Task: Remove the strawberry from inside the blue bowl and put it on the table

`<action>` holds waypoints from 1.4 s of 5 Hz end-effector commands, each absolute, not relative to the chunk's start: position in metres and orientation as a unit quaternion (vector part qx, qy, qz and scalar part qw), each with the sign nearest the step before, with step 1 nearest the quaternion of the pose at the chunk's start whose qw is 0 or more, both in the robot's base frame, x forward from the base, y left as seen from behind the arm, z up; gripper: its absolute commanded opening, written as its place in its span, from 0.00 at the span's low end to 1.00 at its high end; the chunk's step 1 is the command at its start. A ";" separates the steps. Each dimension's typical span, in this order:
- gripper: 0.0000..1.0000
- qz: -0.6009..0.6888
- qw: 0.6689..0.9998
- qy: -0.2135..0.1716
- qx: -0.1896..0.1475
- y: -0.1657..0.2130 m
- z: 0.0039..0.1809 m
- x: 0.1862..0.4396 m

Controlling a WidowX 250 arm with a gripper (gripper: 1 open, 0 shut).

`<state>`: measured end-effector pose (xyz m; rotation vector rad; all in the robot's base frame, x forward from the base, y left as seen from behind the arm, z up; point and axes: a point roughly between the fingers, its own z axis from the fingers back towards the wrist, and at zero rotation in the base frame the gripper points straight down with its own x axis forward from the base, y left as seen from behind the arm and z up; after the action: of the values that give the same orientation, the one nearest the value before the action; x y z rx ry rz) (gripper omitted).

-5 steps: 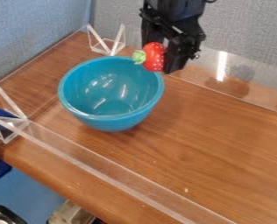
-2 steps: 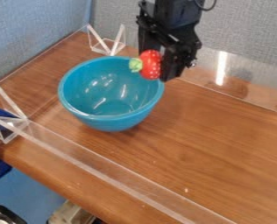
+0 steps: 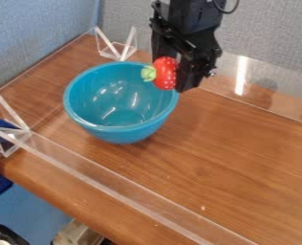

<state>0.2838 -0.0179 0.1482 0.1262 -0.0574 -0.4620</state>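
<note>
Red against the black gripper (image 3: 174,73), the strawberry (image 3: 165,72) hangs clamped between the fingers, a shade lower than a second ago and unchanged in the last half second. It sits in the air above the far right rim of the blue bowl (image 3: 120,105), which holds nothing and stands on the wood-grain table (image 3: 230,153).
</note>
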 end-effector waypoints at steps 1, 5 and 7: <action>0.00 -0.237 0.967 -0.069 0.065 -0.023 0.169 0.279; 0.00 -0.268 0.958 -0.091 0.056 -0.040 0.172 0.261; 0.00 -0.275 0.956 -0.091 0.046 -0.046 0.157 0.256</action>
<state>0.2565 -0.0426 0.1421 0.0910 -0.1248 -0.5497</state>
